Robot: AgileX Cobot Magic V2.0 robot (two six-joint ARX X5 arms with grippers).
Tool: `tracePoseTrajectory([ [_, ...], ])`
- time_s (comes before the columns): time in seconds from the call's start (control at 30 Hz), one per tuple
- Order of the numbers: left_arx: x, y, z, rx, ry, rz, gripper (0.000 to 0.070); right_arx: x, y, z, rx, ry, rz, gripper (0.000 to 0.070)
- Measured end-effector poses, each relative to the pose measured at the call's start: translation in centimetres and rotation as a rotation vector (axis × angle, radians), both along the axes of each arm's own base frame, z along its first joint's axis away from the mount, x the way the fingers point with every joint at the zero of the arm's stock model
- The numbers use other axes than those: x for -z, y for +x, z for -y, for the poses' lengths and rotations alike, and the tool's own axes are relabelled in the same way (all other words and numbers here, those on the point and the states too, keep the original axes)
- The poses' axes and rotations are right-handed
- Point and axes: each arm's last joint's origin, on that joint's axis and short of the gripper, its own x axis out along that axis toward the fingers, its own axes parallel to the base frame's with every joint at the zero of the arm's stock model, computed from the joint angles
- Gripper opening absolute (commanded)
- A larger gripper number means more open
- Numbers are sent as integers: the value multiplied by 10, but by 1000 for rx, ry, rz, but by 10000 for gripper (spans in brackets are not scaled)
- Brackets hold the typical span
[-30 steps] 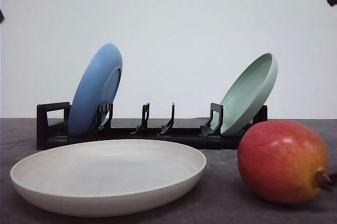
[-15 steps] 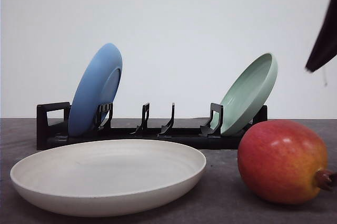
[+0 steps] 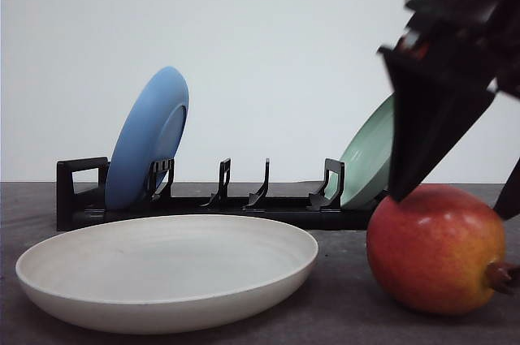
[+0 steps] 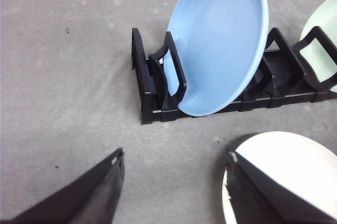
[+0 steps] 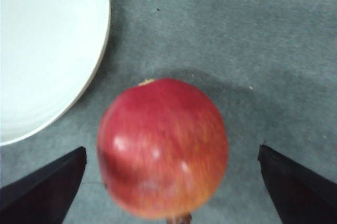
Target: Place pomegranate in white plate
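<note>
Grey matte surface (image 4: 63, 76) carries everything I see. White plate (image 3: 166, 268) sits flat on it at front left, nothing in it; its rim also shows in my right wrist view (image 5: 47, 50) and left wrist view (image 4: 295, 166). Behind it, a black dish rack (image 3: 236, 199) runs across the surface. Blue plate (image 3: 148, 138) stands tilted in the rack's left slots, pale green plate (image 3: 370, 158) leans in the right slots, partly hidden by my right arm.

Right end effector (image 3: 451, 199) hangs above the pomegranate (image 3: 436, 249), fingers spread wide, one dark finger (image 3: 431, 118) pointing down to the fruit's upper left, the other at the frame's right edge. From the right wrist view the fingertips sit on either side of the pomegranate (image 5: 163, 147) with clear gaps, not touching it. The front view makes the left finger tip look like it meets the fruit's top, probably just overlap, hard to tell.

Pomegranate rests on the surface just right of the white plate, apart from the rim, brown crown nub (image 3: 504, 276) pointing right.

Left end effector (image 4: 174, 182) is half open over bare surface near the white plate's edge, holding nothing.
</note>
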Motion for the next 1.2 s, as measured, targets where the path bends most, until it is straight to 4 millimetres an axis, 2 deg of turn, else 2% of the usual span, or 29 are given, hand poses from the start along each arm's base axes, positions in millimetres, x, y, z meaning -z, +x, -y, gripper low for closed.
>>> tracePoseTrajectory([
  [0.33, 0, 0, 0, 0, 0, 0, 354, 22, 14, -13, -1, -40, -56, 667],
  [0.5, 0, 0, 0, 0, 1, 0, 354, 27, 15, -15, -16, -38, -90, 561],
  [0.63, 0, 0, 0, 0, 1, 0, 354, 26, 14, -15, -24, -30, -108, 549],
  [0.73, 0, 0, 0, 0, 1, 1, 354, 18, 15, -15, -28, -62, -146, 550],
  [0.83, 0, 0, 0, 0, 1, 0, 354, -4, 19, -20, -65, -65, -148, 550],
  [1.0, 0, 0, 0, 0, 1, 0, 354, -40, 29, -42, -178, -7, -69, 550],
  [1.1, 0, 0, 0, 0, 1, 0, 354, -44, 36, -58, -234, -12, -50, 550],
  [1.2, 0, 0, 0, 0, 1, 0, 354, -38, 43, -79, -289, -32, -52, 550],
])
